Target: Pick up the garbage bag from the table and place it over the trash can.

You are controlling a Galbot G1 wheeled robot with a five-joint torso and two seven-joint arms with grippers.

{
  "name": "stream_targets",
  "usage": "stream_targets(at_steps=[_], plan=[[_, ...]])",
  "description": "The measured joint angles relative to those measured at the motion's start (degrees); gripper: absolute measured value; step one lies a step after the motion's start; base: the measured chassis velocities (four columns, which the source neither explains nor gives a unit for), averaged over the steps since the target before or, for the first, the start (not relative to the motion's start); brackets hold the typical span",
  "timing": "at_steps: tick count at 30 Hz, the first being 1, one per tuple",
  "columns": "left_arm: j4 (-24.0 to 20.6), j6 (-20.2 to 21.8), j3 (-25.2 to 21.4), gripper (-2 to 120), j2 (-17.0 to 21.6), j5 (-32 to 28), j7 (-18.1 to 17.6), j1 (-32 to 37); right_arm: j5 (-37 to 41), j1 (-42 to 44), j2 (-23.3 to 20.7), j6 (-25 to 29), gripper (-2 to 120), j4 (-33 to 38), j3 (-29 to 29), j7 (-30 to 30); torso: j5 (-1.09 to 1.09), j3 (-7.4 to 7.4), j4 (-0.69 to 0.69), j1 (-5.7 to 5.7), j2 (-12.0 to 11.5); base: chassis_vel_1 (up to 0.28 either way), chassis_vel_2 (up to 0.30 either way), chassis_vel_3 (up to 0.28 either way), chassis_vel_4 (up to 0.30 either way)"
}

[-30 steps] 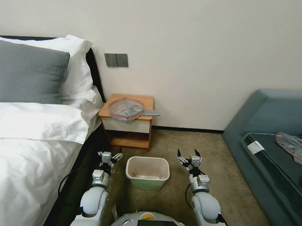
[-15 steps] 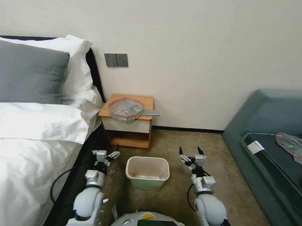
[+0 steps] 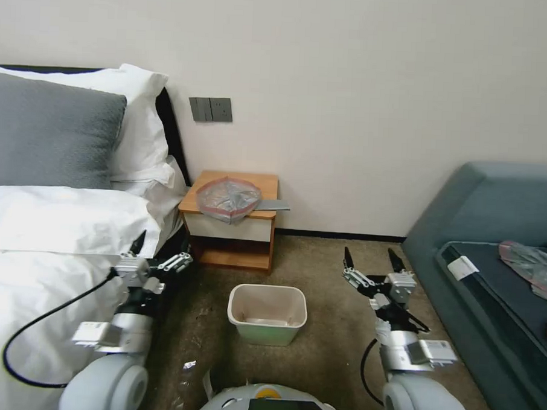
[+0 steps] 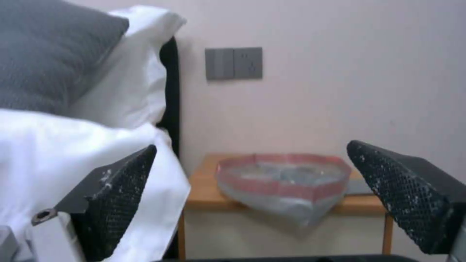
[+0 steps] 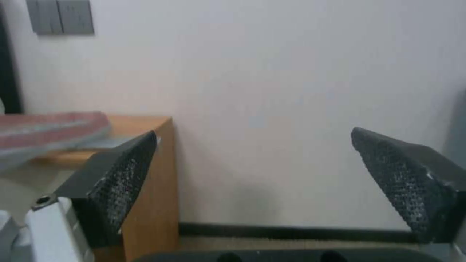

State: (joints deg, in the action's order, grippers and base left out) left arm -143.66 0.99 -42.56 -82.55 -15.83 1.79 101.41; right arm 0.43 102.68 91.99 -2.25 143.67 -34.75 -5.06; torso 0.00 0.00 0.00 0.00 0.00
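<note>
The bed (image 3: 54,244) fills the nine o'clock side of the head view, and a sofa (image 3: 501,251) fills three o'clock. At twelve o'clock from the robot the desk (image 3: 268,183) stands against the wall. The bin (image 3: 267,312) sits on the carpet just ahead of the robot. The bag (image 3: 228,198) lies on the desk's front edge, its pouch sagging over the drawer, touched by neither gripper.

The left gripper (image 3: 156,254) hangs at ten o'clock beside the bed, fingers wide and empty. The right gripper (image 3: 372,262) hangs at two o'clock, fingers wide and empty.

The bag's overhang is one risk: a nudge could slide it to the floor. The left arm's cable could snag the bedding. Thin film may slip from a shallow pinch.
</note>
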Motion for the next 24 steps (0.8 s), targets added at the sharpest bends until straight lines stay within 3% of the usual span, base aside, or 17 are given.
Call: stream_targets(at_steps=[2,9,17,24], plan=[[-0.1,1.2,-0.2,100,1.1,-0.5,1.7,0.9,0.0,0.4,0.1,-0.1,100,0.1,-0.1,-0.2,0.00,0.00,-0.01,0.00,0.0,0.000,0.000,0.000,0.000],[-0.1,5.4,-0.2,100,2.2,-0.6,2.1,1.2,1.3,0.7,0.1,-0.7,100,0.1,-0.1,-0.2,-0.01,0.00,0.00,0.00,0.0,0.000,0.000,0.000,0.000],[0.1,5.3,0.0,100,3.1,0.0,0.7,1.4,6.0,1.3,0.2,-3.0,100,-0.2,0.7,0.2,0.00,0.00,0.00,0.00,0.0,0.000,0.000,0.000,0.000],[0.3,2.9,-0.6,100,6.1,-2.0,-0.1,2.1,9.0,0.8,-0.2,-3.9,100,-0.3,0.6,0.9,0.00,0.00,-0.01,0.00,0.0,0.000,0.000,0.000,0.000]])
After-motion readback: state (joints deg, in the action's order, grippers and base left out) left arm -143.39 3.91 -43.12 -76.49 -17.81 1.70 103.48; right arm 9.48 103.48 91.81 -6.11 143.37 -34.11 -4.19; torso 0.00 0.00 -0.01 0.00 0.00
